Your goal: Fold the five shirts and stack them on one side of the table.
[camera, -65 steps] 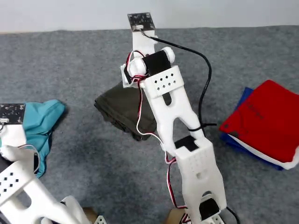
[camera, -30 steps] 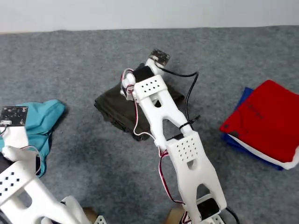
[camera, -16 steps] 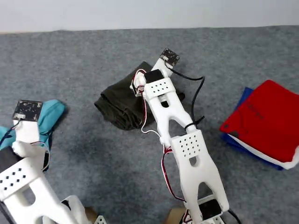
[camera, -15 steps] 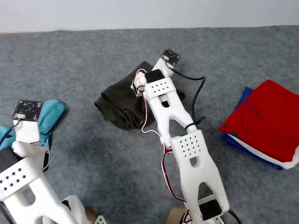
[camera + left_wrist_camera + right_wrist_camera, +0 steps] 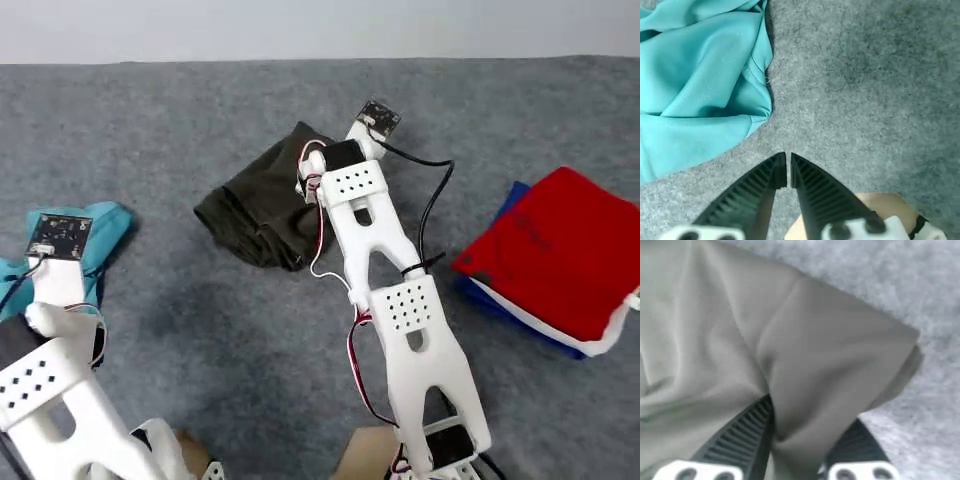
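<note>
Across the grey bench [image 5: 180, 320] two white arms stand side by side. The right arm [image 5: 400, 310] stretches out over the middle, and the left arm [image 5: 50, 380] sits at the near left corner. On the bench's right side lies a stack of folded shirts: a red shirt [image 5: 545, 250] on top, a white shirt [image 5: 540, 322] under it and a blue shirt [image 5: 517, 192] lowest. In the middle, an olive shirt [image 5: 255, 205] lies roughly folded, partly under the right arm's wrist. At the left edge a teal shirt [image 5: 105, 222] lies crumpled and unfolded. The right hand [image 5: 810, 415] is clamped on a fold of the olive shirt [image 5: 740, 340], with cloth bunched between its fingers. The left hand [image 5: 788, 162] hangs over bare bench just beside the teal shirt [image 5: 695, 75], its fingers pressed together on nothing.
</note>
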`<state>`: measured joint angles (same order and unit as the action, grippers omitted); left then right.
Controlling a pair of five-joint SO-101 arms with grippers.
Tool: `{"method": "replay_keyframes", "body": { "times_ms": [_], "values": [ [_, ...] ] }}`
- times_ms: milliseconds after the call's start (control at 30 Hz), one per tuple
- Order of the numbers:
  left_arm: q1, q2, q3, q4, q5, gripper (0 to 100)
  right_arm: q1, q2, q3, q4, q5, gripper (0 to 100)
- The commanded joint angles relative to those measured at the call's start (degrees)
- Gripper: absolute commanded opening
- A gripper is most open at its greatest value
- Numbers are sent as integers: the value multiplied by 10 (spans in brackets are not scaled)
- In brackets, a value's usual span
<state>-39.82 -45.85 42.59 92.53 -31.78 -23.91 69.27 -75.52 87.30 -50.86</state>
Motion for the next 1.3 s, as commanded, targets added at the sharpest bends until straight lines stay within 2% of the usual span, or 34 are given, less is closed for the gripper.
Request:
{"method": "replay_keyframes", "body": {
  "times_ms": [0,100,233,433,700,1067,1267],
  "values": [
    [4,-11,-2,-5,1,22,-9,-6,-141,46,33,8],
    [4,-11,-2,-6,1,22,-9,-4,-208,87,51,8],
    [4,-10,-2,-6,1,22,-7,-15,-208,114,88,8],
    [4,-11,-2,-6,-1,22,44,-37,-208,153,147,8],
    [4,-9,-2,-7,-2,22,104,-140,-205,157,243,8],
    [6,-9,-7,-7,-2,22,170,-238,-202,159,314,7],
    [6,-9,-5,-14,-2,22,219,-331,-40,159,349,7]
  ]
}}
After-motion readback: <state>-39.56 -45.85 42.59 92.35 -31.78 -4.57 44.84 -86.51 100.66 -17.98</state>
